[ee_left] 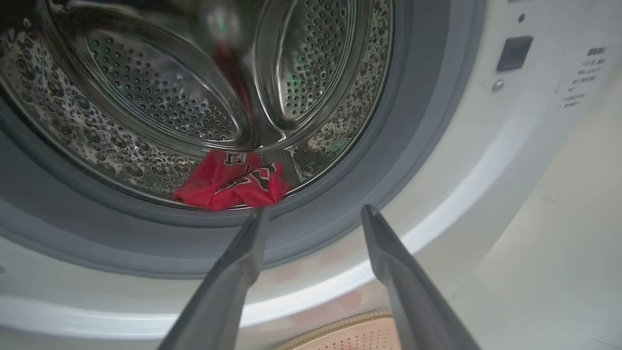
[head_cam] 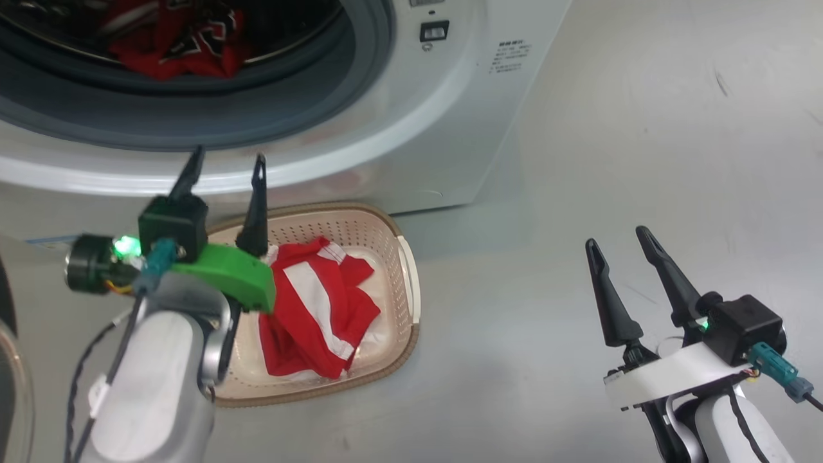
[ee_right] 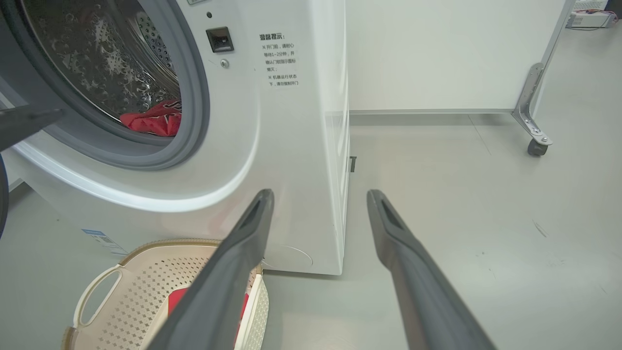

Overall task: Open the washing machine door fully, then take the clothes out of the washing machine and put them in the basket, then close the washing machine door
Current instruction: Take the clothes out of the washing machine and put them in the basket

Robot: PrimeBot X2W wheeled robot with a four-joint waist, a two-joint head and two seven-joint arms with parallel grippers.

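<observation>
The washing machine [head_cam: 411, 128] stands with its porthole uncovered, and a sliver of the glossy washing machine door [head_cam: 8, 360] shows at the far left. Red clothes [head_cam: 173, 45] lie at the bottom of the steel drum [ee_left: 160, 97]; the left wrist view shows the same clothes [ee_left: 228, 182] just inside the grey gasket. A red and white garment [head_cam: 315, 302] lies in the cream basket [head_cam: 405, 283] on the floor before the machine. My left gripper [head_cam: 226, 168] is open and empty, above the basket's back rim and pointing at the porthole. My right gripper [head_cam: 617, 241] hangs open and empty over bare floor to the right.
A white partition on a castor leg [ee_right: 532, 126] stands behind and to the right of the machine. Grey floor [head_cam: 643, 128] spreads to the right of the basket. The door latch socket [head_cam: 434, 30] sits on the machine's front beside the porthole.
</observation>
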